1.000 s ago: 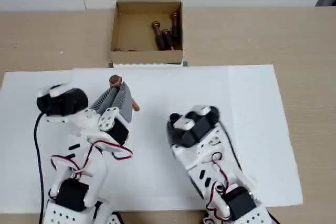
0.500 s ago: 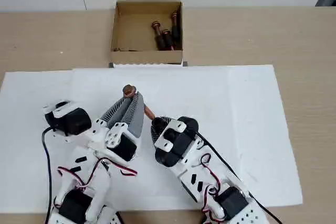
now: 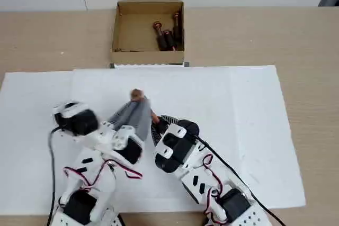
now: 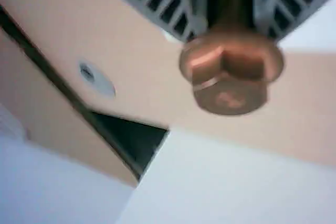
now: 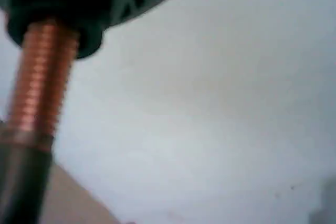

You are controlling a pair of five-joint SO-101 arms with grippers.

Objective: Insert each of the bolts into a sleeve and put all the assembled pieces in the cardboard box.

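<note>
Holding: left gripper (image 3: 137, 104) fingers clamp bolt (image 4: 231, 72), head past fingertips.
Axis: across fingers, thread (image 5: 39, 82) toward right gripper (image 3: 157, 124).
Right grasp: cannot tell, view too close.

Tan wooden table (image 3: 275, 30). A white sheet (image 3: 249, 130) lies flat on it. An open cardboard box (image 3: 132, 30) sits at the sheet's far edge.

Bolt (image 4: 231, 72): shiny copper all over; thread finely ridged. Left gripper (image 3: 136, 104): mid grey, slotted rib pattern along fingers. Arms (image 3: 212, 175): white shells, black motor blocks. Wires (image 3: 69, 172): red, black and white strands; one thick black cable. Box (image 3: 123, 30): plain brown cardboard, paler inside. Pieces in box (image 3: 165, 35): copper heads, dark bodies. Sheet (image 3: 238, 109): plain white. Table (image 3: 296, 35): pale tan, faint wood grain.
</note>
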